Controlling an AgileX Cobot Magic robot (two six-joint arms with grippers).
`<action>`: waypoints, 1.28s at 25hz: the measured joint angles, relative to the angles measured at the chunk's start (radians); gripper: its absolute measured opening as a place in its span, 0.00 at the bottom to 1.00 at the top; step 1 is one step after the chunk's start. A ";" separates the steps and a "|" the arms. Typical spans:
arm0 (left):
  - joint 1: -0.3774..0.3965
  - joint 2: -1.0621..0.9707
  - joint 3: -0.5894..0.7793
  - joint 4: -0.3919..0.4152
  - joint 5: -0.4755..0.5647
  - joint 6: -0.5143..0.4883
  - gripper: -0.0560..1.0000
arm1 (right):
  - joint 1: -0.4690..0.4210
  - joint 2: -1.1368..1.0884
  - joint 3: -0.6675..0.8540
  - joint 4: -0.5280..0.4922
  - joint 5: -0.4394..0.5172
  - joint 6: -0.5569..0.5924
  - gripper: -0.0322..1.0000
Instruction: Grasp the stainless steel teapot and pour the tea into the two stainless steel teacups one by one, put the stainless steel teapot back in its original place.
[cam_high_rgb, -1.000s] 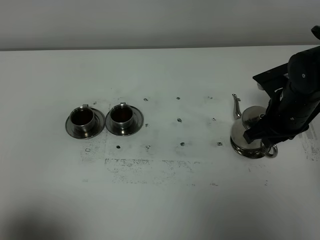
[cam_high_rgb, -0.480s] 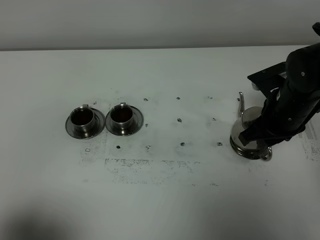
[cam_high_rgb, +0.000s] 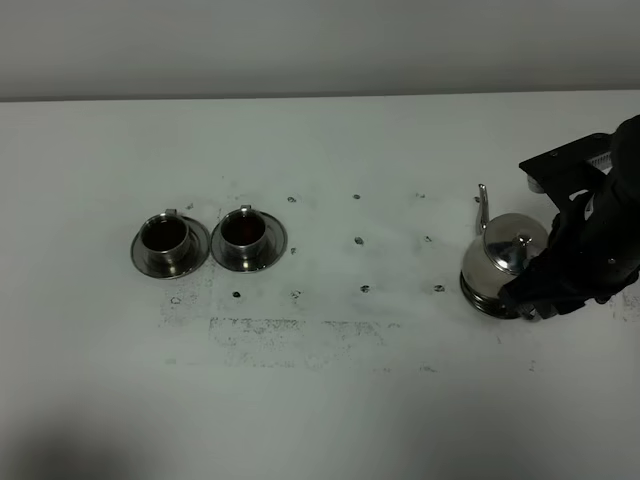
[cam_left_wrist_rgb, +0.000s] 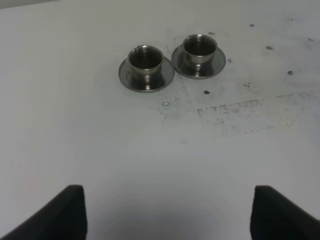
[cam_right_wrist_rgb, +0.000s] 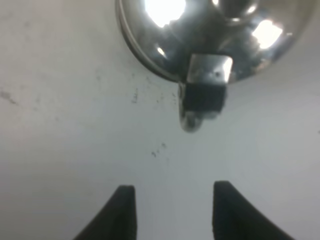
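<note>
From the high camera, the stainless steel teapot (cam_high_rgb: 502, 263) stands upright on the white table (cam_high_rgb: 320, 400) at the right, spout rising toward the back, lid knob catching the light; its handle side is hidden behind the black right arm (cam_high_rgb: 590, 240), which covers the pot's right edge and is itself cut off by the frame. The right gripper cannot be made out here, buried under the arm's bulk. Well apart on the left, the 2 stainless steel teacups (cam_high_rgb: 164, 236) (cam_high_rgb: 243, 230) sit on their saucers, rims nearly touching, each showing dark tea (cam_high_rgb: 163, 234) inside. The left wrist view shows the same 2 cups from lower down, where their insides read only as dull grey and the liquid cannot be told; the left gripper (cam_left_wrist_rgb: 167, 212) shows as 2 black fingertips spread wide at the frame's edge, holding nothing. The right wrist view shows what the high camera hides: the teapot's ring handle (cam_right_wrist_rgb: 202, 97), blurred, stands free of the right gripper (cam_right_wrist_rgb: 172, 210), whose 2 dark fingers are parted and empty.
</note>
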 joint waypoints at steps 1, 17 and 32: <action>0.000 0.000 0.000 0.000 0.000 0.000 0.67 | 0.000 -0.026 0.009 0.000 0.000 0.006 0.36; 0.000 0.000 0.000 0.000 0.000 0.001 0.67 | -0.226 -0.552 0.232 -0.030 0.037 0.034 0.36; 0.000 0.000 0.000 0.000 0.000 0.003 0.67 | -0.280 -1.009 0.400 0.042 0.110 0.015 0.36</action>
